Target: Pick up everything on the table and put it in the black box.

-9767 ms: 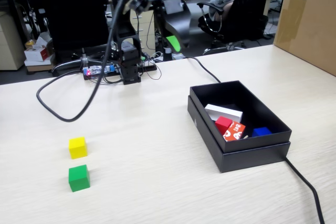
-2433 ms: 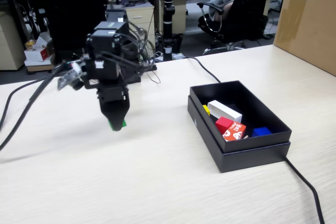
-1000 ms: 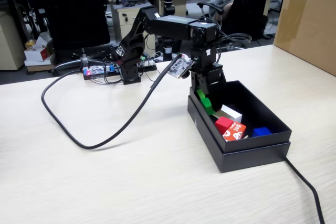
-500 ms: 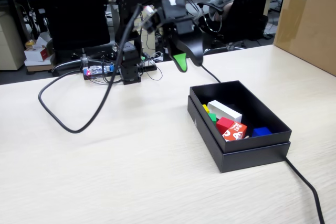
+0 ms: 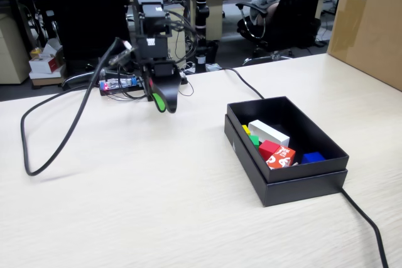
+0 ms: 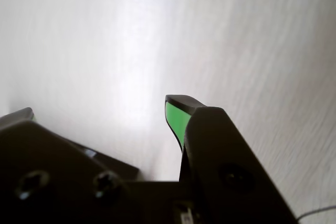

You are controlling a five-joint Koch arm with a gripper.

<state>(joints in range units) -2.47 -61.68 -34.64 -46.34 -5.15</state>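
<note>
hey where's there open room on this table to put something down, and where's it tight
Bare tabletop runs wide in front of the pincer and left of the black box, bordered on the left by the looping black cable. Crowded: inside the box, where the white block and cubes bunch together, and behind the arm among wires.

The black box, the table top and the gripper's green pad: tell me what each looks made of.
The black box: probably matte cardboard; thin straight walls, stepped rim, no shine. The table: pale wood-grain top, likely laminate; fine streaks with a smooth sheen in the wrist view. The green pad: seemingly glossy tape or plastic on a black finger, likely hard plastic; uncertain.
</note>
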